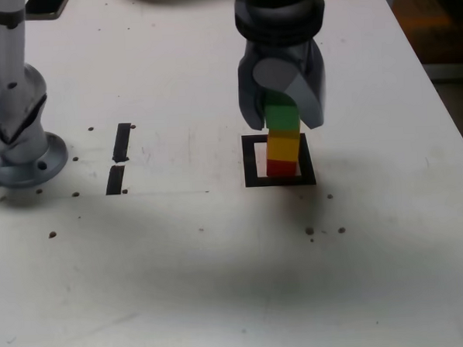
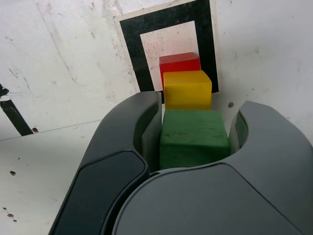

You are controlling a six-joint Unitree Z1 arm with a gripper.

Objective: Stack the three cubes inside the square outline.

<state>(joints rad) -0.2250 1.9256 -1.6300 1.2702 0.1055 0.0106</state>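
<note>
Near the middle of the white table (image 1: 222, 283), two of the three cubes are standing as one small tower inside the square outline (image 1: 250, 161), a frame of black tape with a white patch in its centre. At the bottom the red cube (image 1: 281, 168) is sitting on the white patch, toward the side of the frame on the exterior view's right; on it the yellow cube (image 1: 284, 146) is resting, and the green cube (image 1: 282, 116) is held just above the pile. All three are looking matte, plain and alike in size, each narrower than the gripper (image 1: 281, 101), and the tower is leaning a little, the yellow block sitting slightly off the red one beneath. The grey gripper is reaching down from above with its jaws drawn in narrow around the green cube, one on either side; the wrist view is showing that cube filling the space between them, though a thin gap seems to be showing on one side. Over on the exterior view's left, two short black tape strips (image 1: 120, 160) are lying well apart from the outline, with a metal arm base (image 1: 16, 130) beyond them. Dark specks are dotting the table, and I am finding no readable writing or label on anything.
</note>
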